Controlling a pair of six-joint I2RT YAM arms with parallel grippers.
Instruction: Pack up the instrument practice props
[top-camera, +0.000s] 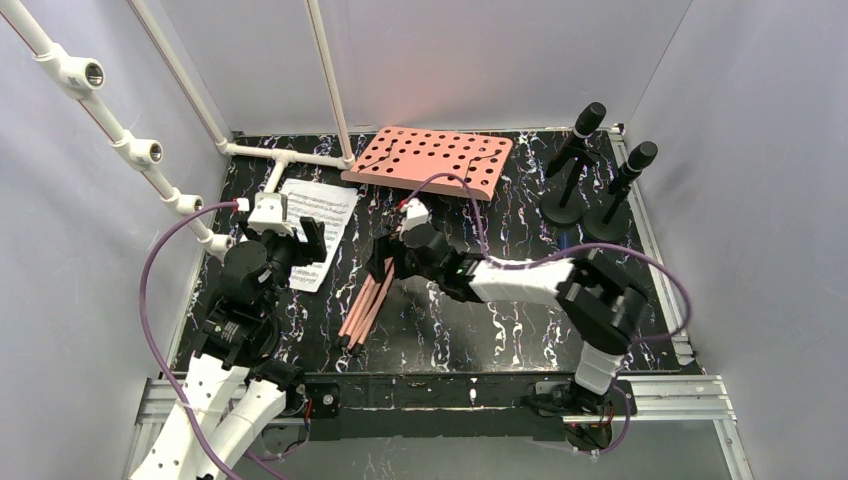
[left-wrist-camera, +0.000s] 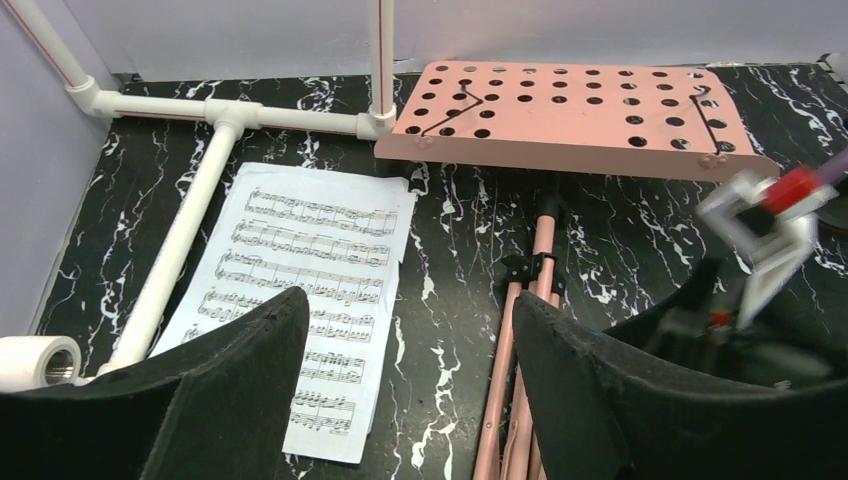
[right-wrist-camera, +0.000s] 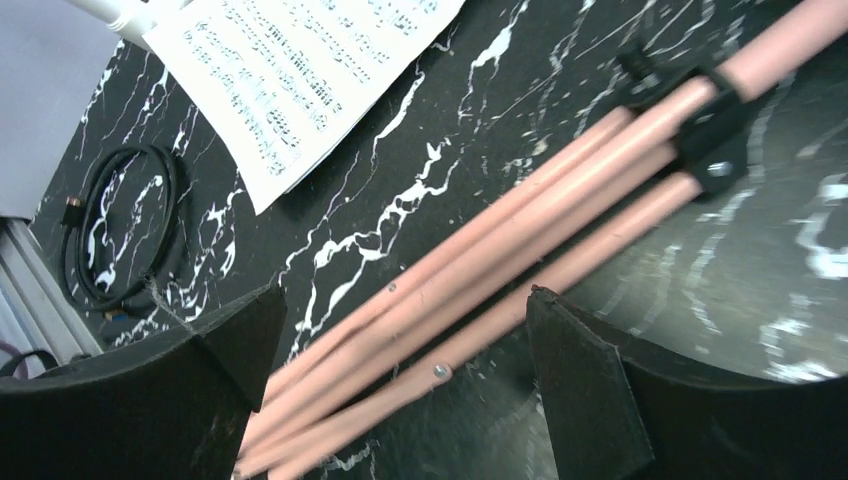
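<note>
Broadly, a black white-veined surface (top-camera: 500, 320) walled in by pale panels.

Along its far-left corner and left edge, a white pipe frame (top-camera: 300, 156), lying partly on the surface and rising partly up the wall.

At the middle of the far edge, flat or nearly so, the salmon-pink perforated music desk (top-camera: 430, 160), one corner just beside a pipe joint.

Folded into one bundle, the thin pink tripod legs (top-camera: 365, 305), lying on the surface from just short of the desk down toward the near edge, left of centre. Cannot tell whether joined to the desk.

Left of the legs and near the frame, white sheet-music pages (top-camera: 325, 205), flat, printed side up, long side running from far to near.

Near the far-right corner, two black microphones (top-camera: 575, 135), upright on round black bases, heads tilted toward the right edge, bases just beside each other.

Right tool (right-wrist-camera: 400, 295): spread wide, low over the leg bundle, one finger on each side, pinching nothing.

Left tool (left-wrist-camera: 405, 305): spread, holding nothing, hovering over the near end of the pages, with the legs just to its right.

Smallest, in the right wrist view only, a coiled black cable (right-wrist-camera: 125, 225) on the surface near the near end of the pages.
</note>
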